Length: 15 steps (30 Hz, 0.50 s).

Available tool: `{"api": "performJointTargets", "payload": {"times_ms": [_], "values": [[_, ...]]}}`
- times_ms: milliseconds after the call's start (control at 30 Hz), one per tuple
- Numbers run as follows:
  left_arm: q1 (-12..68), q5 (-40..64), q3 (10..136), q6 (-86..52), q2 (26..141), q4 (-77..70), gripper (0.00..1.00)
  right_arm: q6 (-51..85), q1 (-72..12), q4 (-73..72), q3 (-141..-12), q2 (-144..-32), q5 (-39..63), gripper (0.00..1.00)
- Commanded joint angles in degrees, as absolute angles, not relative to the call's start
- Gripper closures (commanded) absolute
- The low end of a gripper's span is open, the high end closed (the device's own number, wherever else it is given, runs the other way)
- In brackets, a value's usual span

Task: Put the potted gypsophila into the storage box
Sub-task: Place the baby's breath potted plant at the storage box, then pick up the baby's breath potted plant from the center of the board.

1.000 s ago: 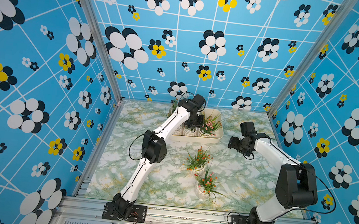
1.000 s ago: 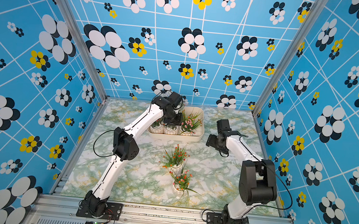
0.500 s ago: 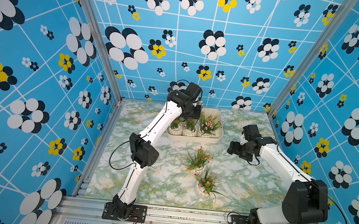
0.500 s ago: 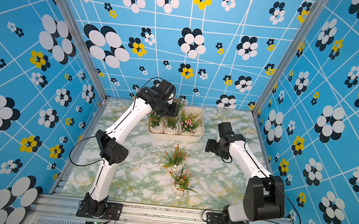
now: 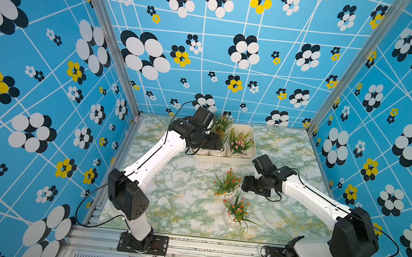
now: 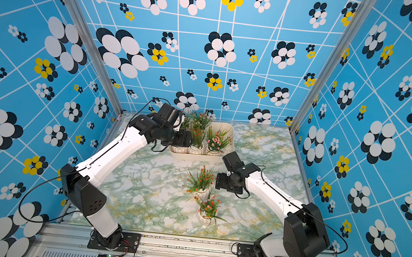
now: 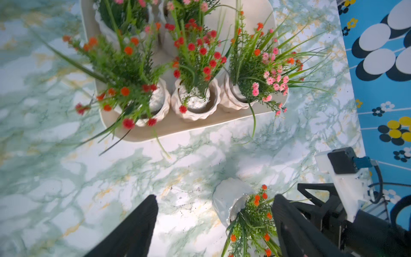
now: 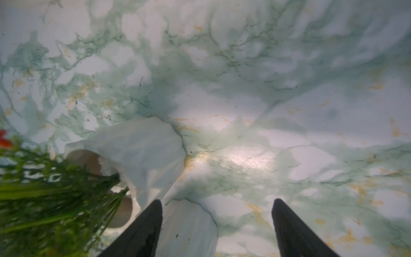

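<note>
1. The left wrist view shows five potted gypsophila standing in the storage box [image 7: 178, 128]. The front row is the orange-red pot [image 7: 153, 104], the red pot [image 7: 195, 102] and the pink pot [image 7: 238, 95], with two more behind. In both top views the left arm covers the front-left plant.
2. A top view shows two pots outside the box on the marble table [image 5: 179, 203], just beside each other: the orange plant [image 5: 227, 185] and the nearer plant [image 5: 236, 213].
3. A second ago the left gripper [image 7: 215, 198] was low over the front row. It has since lifted and drawn back toward the box's left end, with its jaws now wide and empty.
4. Over the same second the right gripper [image 8: 216, 201] came from beside the box to the orange plant.
5. The right gripper's fingers are spread and clamp nothing. The orange plant's pot lies just beside one finger; I cannot tell whether they touch.
</note>
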<state>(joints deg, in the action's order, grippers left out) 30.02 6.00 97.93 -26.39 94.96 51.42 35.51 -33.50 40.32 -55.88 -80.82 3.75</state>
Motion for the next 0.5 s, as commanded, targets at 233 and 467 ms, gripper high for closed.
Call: {"api": "performJointTargets", "payload": {"times_ms": [233, 467], "values": [[22.08, 7.94, 80.59, -28.23, 80.82, 46.06, 0.04, 41.22, -39.77, 36.63, -58.46, -85.3, -0.88, 0.22], [19.3, 9.21, 76.5, -28.35, 78.47, 45.53, 0.03, 41.57, -40.06, 34.6, -58.79, -88.09, -0.4, 0.26]]}}
